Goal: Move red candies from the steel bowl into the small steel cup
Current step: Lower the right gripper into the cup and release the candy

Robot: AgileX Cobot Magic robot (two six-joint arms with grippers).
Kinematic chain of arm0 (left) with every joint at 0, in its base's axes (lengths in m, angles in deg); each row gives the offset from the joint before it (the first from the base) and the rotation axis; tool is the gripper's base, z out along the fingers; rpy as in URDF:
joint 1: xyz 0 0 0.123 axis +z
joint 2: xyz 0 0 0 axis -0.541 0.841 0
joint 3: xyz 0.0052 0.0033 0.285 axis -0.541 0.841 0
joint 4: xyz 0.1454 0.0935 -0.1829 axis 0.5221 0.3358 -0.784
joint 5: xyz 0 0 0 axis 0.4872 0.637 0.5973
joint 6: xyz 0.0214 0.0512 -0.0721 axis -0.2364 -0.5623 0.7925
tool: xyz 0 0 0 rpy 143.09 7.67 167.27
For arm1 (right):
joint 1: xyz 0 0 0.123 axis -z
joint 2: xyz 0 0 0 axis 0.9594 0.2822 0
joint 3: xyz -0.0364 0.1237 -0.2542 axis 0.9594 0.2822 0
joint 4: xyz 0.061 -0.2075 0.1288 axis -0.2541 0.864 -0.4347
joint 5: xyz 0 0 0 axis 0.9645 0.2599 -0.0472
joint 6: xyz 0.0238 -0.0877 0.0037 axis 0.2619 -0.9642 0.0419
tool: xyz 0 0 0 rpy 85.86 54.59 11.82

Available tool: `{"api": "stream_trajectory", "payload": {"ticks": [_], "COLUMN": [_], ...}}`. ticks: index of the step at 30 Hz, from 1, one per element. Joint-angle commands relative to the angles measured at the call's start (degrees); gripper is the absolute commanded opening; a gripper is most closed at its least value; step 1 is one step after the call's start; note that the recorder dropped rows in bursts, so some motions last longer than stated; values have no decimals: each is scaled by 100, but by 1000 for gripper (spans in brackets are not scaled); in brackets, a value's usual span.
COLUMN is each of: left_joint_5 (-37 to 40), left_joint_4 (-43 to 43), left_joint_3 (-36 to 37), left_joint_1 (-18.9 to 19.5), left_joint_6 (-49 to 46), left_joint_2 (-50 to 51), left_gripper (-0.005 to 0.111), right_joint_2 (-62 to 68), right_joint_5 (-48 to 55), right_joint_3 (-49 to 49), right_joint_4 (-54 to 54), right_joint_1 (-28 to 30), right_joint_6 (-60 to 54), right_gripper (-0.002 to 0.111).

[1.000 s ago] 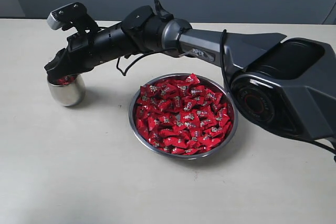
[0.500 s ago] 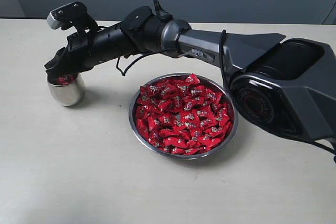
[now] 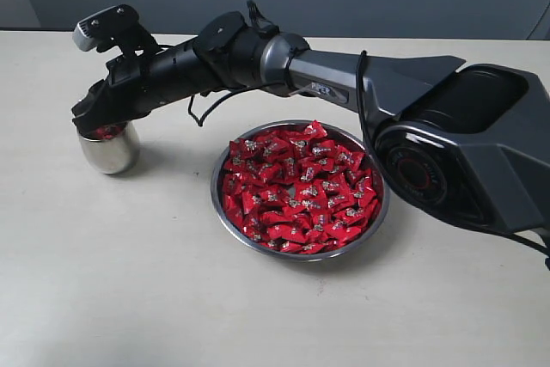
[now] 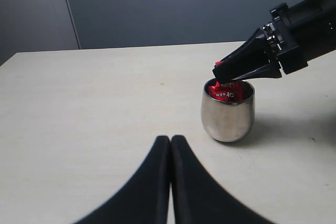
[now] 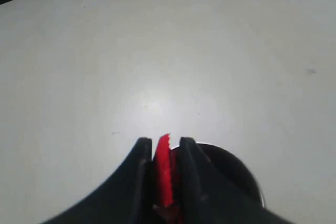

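At the left of the exterior frame, the small steel cup [image 3: 106,150] stands on the tabletop [image 3: 129,281], red candies [image 4: 224,93] inside. The right end effector [image 3: 84,119] hangs over its mouth, pinching one candy [image 5: 163,166]. Mid-frame, the steel bowl [image 3: 300,256] is heaped with more. The left end effector [image 4: 170,139] is pressed together, empty.

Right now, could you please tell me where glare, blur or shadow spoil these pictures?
Right wrist view: the table is washed out by a bright glare patch, and the right tool pinching a red candy is dark and soft. Left wrist view: the shut left tool is blurred, the small steel cup sharp, its shadow soft. Exterior view: evenly lit.
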State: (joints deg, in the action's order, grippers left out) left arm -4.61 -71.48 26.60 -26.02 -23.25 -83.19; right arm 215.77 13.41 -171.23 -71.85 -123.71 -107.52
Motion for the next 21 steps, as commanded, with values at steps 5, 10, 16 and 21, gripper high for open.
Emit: {"api": "stream_trajectory", "payload": {"ticks": [5,10,16,21], "left_joint_5": [-9,-9,-9,-9], "left_joint_4": [-12,-12,-12,-12], "left_joint_3": [22,22,22,22], "left_joint_1": [3,3,3,3], "left_joint_6": [7,7,7,7], "left_joint_2": [-26,-26,-26,-26], "left_gripper": [0,0,0,0], "right_joint_2": [-31,-31,-201,-532], "right_joint_5": [30,30,-2,33], "right_joint_3": [-27,-27,-27,-27], "right_joint_4": [62,62,186,1405], "right_joint_1": [3,3,14,52], "right_joint_6": [32,56,523,1149], "right_gripper": [47,47,43,0]}}
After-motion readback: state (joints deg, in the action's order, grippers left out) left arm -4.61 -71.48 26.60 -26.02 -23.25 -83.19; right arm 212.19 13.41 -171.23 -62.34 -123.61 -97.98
